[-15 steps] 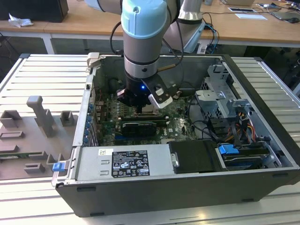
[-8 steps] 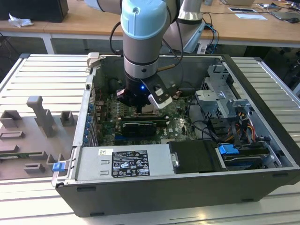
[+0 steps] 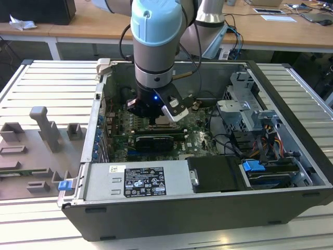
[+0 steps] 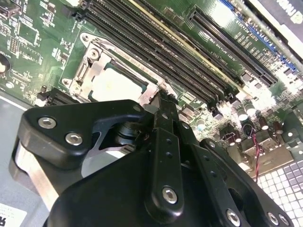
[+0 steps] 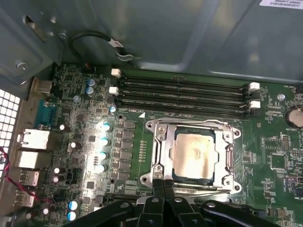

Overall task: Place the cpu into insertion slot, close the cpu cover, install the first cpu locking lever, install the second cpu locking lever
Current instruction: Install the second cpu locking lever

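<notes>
Fingers [image 5: 163,187] at cpu cover [image 5: 158,153], memory slots [image 5: 184,97] beside

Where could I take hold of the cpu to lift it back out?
By two opposite edges, from straight above, I'd judge: the cpu lies flat and recessed, so there is no side approach. The cpu cover frame sits over its rim and only its top face shows, so the edges are unreachable.

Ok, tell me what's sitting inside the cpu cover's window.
The cpu lies in the window of the cpu cover, its dull metal top showing. The insertion slot beneath is covered. The gripper is at the cover's edge.
</notes>
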Controlling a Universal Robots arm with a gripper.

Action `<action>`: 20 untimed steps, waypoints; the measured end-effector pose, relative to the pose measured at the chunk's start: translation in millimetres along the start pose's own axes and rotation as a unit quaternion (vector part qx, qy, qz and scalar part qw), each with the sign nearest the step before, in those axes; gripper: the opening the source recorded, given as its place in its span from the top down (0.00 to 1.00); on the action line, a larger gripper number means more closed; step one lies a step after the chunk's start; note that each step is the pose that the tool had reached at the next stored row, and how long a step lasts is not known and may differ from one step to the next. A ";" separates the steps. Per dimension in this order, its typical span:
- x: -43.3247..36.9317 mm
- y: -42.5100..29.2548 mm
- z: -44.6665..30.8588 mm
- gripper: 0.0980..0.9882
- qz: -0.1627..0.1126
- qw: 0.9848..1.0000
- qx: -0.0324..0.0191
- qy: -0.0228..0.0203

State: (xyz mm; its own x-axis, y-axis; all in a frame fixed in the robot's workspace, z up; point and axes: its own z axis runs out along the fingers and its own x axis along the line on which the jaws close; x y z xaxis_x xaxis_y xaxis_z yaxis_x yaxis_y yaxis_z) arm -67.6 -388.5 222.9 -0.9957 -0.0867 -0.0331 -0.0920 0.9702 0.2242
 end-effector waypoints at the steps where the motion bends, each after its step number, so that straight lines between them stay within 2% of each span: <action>1: 0.4 0.0 0.2 0.99 0.000 1.000 -0.001 0.000; 3: 0.8 -0.4 1.6 0.99 0.000 1.000 -0.003 0.000; 20: 1.9 -1.6 7.7 0.99 0.001 1.000 -0.007 -0.001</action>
State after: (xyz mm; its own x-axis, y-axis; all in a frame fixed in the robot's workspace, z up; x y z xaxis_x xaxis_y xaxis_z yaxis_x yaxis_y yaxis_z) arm -69.3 -388.5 215.0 -0.9958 -0.0854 -0.0343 -0.0911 0.9671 0.2373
